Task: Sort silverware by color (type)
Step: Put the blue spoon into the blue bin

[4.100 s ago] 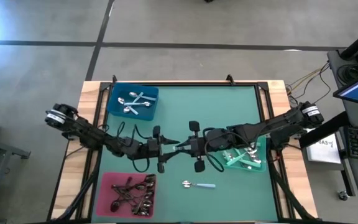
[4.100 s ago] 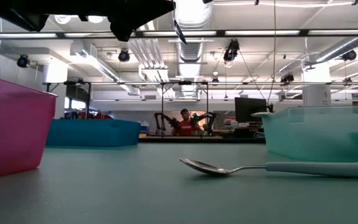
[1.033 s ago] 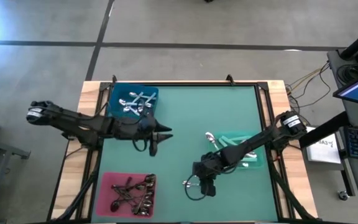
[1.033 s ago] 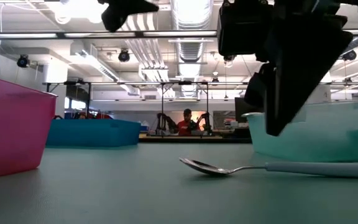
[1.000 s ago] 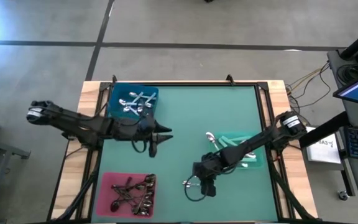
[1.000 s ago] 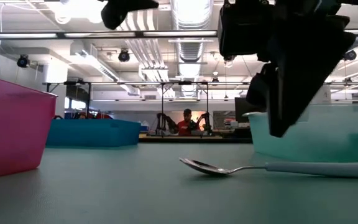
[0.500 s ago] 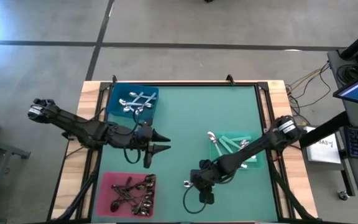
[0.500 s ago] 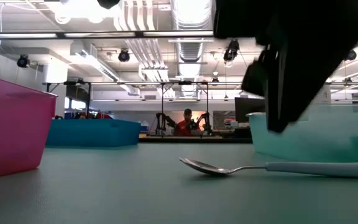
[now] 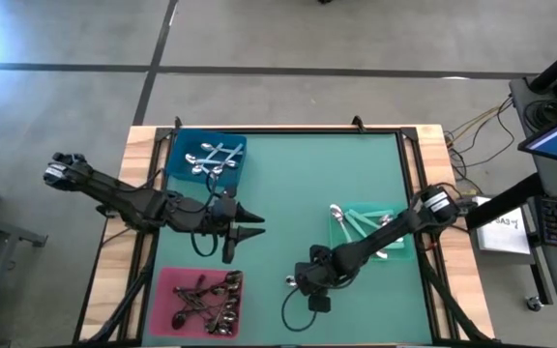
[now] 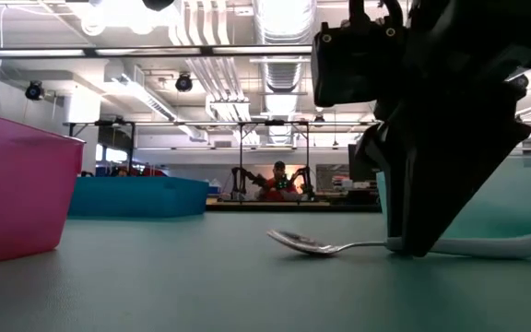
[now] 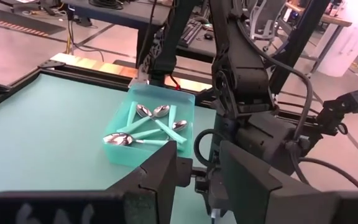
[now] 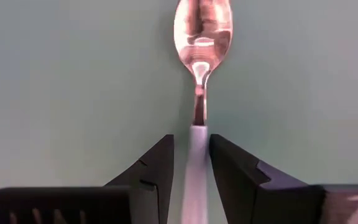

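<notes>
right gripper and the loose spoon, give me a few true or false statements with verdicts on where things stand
1. The right gripper has its fingers on either side of the light-blue-handled spoon lying on the mat. True.
2. That spoon is already lifted clear of the mat. False: in the low view it lies flat.
3. The pink tray holds mint-handled spoons. False: dark-handled ones; mint ones lie in the green tray.
4. The left gripper hovers apart, between the blue tray and pink tray, holding nothing. True.
</notes>
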You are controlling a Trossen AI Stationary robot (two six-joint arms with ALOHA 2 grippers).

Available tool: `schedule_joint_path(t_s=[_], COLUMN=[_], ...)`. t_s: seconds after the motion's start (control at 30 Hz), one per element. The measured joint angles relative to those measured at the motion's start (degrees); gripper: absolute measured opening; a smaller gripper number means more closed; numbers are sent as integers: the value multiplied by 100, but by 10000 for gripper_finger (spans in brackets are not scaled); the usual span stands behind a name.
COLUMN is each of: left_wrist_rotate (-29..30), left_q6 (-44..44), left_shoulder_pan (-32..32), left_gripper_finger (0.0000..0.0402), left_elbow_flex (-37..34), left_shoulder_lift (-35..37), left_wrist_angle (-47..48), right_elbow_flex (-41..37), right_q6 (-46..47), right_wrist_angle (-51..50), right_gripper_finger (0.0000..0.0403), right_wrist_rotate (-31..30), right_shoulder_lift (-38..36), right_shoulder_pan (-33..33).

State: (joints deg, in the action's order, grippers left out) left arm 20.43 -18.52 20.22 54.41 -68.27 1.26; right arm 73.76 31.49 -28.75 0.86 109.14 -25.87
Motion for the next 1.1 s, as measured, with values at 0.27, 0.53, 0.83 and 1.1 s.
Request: schedule_joint_path(t_s=[0.27, 0.53, 0.83, 1.1], left_wrist_rotate=[4, -1279, 143, 2358], left_q6=[-9, -1257, -2261, -1985], left_shoulder_pan=[103, 519, 1838, 2448], left_gripper_finger=[107, 107, 107, 107], left_elbow_flex=[0, 0, -168, -166], left_shoulder_lift=[0, 101, -336, -1191], left_wrist_angle=[2, 826, 1438, 1218], right_elbow_flex=[21, 188, 1161, 1748], right_q6=[94, 130, -958, -2223], right_wrist_angle=[-97, -667, -579, 409], right_gripper_finger=[52, 18, 17, 16], right_wrist_rotate=[15, 78, -609, -2157], right_shoulder_lift=[199, -68, -491, -562], right_shoulder_pan=[3, 4, 2, 2])
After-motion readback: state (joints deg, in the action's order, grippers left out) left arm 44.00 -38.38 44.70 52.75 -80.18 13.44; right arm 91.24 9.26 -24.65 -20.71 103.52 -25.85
